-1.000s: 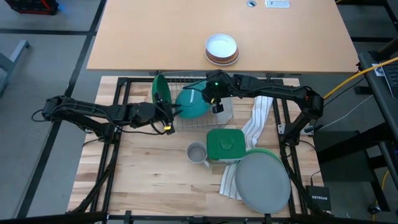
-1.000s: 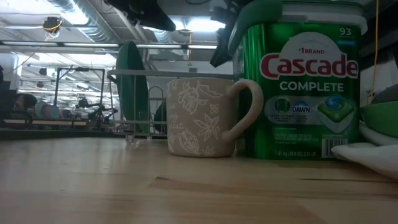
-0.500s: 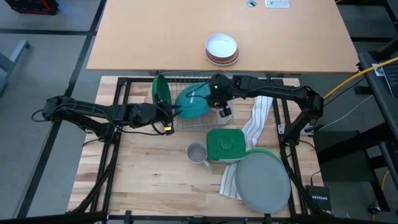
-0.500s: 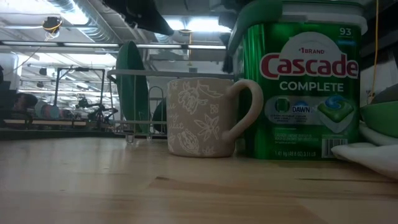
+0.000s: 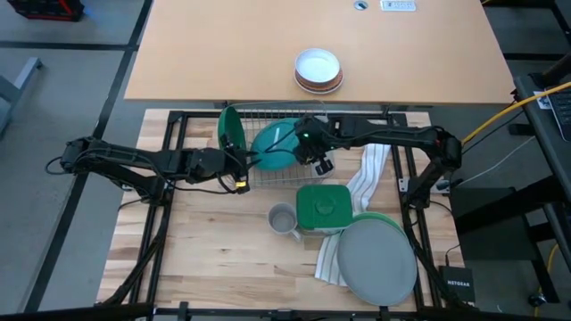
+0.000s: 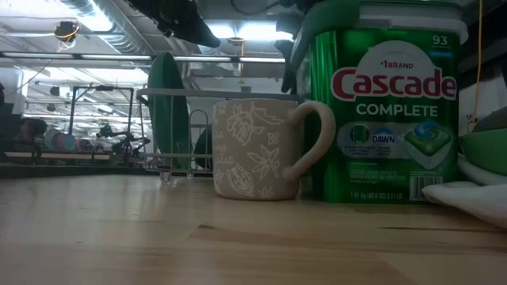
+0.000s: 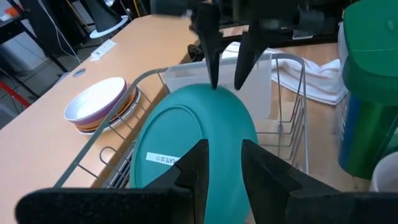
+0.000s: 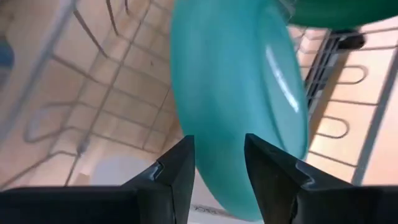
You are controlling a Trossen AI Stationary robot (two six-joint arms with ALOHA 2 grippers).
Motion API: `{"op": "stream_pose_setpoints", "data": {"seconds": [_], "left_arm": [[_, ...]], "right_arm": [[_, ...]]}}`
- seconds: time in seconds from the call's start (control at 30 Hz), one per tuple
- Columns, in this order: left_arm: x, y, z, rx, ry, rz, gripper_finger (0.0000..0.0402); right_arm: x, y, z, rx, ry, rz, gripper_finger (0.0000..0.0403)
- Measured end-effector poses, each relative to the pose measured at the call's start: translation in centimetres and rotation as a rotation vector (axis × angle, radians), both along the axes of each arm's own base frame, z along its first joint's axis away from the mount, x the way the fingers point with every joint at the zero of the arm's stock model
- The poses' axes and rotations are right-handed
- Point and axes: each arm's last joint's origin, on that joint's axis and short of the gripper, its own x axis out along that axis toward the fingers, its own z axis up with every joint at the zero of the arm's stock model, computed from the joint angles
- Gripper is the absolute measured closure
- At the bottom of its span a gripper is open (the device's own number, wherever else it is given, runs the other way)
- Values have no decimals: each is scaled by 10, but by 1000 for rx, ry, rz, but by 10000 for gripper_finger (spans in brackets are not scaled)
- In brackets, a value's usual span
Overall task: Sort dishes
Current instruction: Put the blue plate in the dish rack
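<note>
The teal plate [image 5: 272, 147] stands tilted in the wire dish rack [image 5: 328, 114], next to the dark green plate [image 5: 228, 129], which stands on edge at the rack's left end. My left gripper [image 5: 244, 163] is slightly open by the teal plate's left rim. My right gripper [image 5: 317, 159] is open, with a finger on either side of the plate's right rim [image 7: 219, 88]. The grey plate [image 5: 379, 260] lies on the light green plate [image 5: 385, 217] at the near right. My left gripper hovers by the teal plate with nothing between its two fingers, coming level from the table's left. The plate stands tilted over the rack, its labelled underside [image 7: 161, 158] facing up. The fingers hide its lower rim.
A grey mug [image 5: 283, 218] and a green Cascade tub [image 5: 323, 207] stand just in front of the rack. A white towel [image 5: 368, 169] lies under the stacked plates. A white bowl with a brown rim [image 5: 318, 69] sits on the far table.
My right gripper has shifted a little toward the table's right and near edges along the teal plate's rim and has turned. The teal plate and my left gripper have stayed where they were.
</note>
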Motion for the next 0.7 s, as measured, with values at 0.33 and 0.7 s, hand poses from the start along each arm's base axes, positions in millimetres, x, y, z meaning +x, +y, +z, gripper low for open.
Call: {"op": "stream_pose_setpoints", "data": {"seconds": [0.33,0.7], "left_arm": [[0,4,-1,0,7,15,318],[-1,6,-2,-8,19,26,318]], "right_arm": [[2,4,-16,-114,147,27,258],[5,7,-14,-114,115,44,258]]}}
